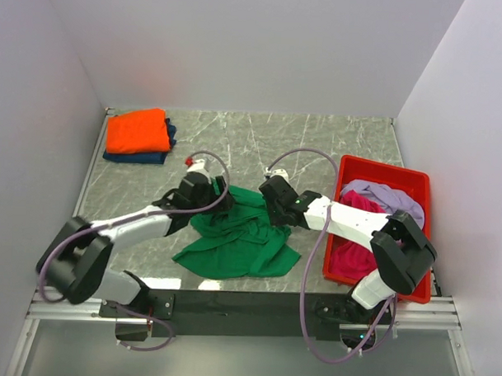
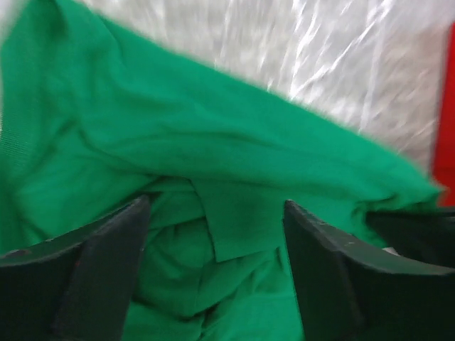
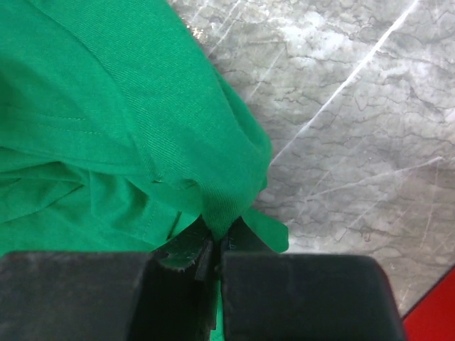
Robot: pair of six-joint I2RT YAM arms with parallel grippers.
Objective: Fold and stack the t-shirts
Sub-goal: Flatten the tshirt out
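Where the arms' bases meet the grey marbled tabletop [image 1: 269, 139], a crumpled bright green cloth t-shirt [image 1: 237, 241] is spread in a loose heap near the table's front edge, between the two arms. At its far left side the left gripper [image 2: 213, 270] is held with its dark fingers [image 2: 106, 270] wide apart; green folds are seen between and below them, and none is gripped. At the far right side the right gripper [image 3: 215, 249] is clamped together on a gathered fold of the green t-shirt. To the right, a red rectangular plastic bin [image 1: 384, 165] is occupied by a magenta shirt [image 1: 347, 259] and, farther back, a pale lilac shirt [image 1: 383, 194]. At the far left corner, a folded orange shirt [image 1: 137, 130] is stacked on a folded navy blue shirt [image 1: 136, 158].
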